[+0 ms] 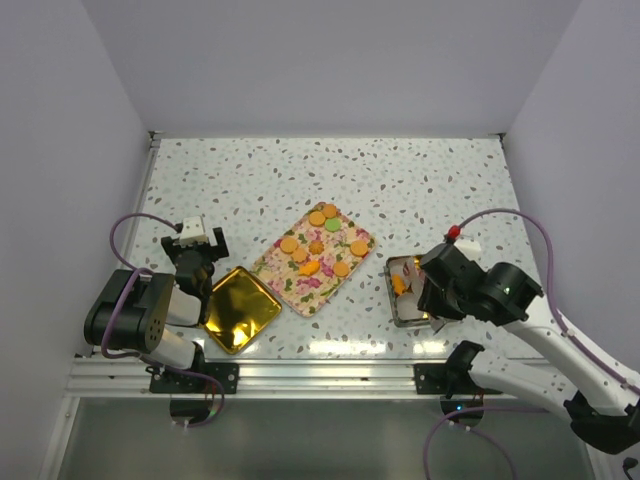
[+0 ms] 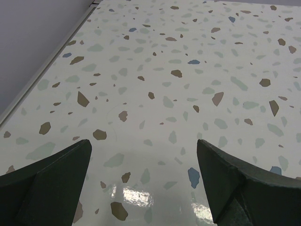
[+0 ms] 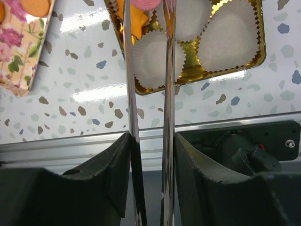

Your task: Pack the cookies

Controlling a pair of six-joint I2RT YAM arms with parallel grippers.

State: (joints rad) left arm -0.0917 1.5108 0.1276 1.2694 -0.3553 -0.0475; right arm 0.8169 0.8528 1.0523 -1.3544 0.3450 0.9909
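Shiny steel tweezers [image 3: 168, 94], glossy gold tin [image 3: 207, 75], paper cups [image 3: 228, 37]

no readable txt, labels or nos. in any view.

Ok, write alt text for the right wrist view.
The right gripper squeezes metal tongs whose blades flank a pink cookie over a gold tin of white paper cups. An orange cookie lies in the tin; a floral tray shows at left.

Robot lab booth: plain white walls [image 1: 300, 60], speckled tabletop [image 1: 420, 170], aluminium rail [image 1: 320, 375].
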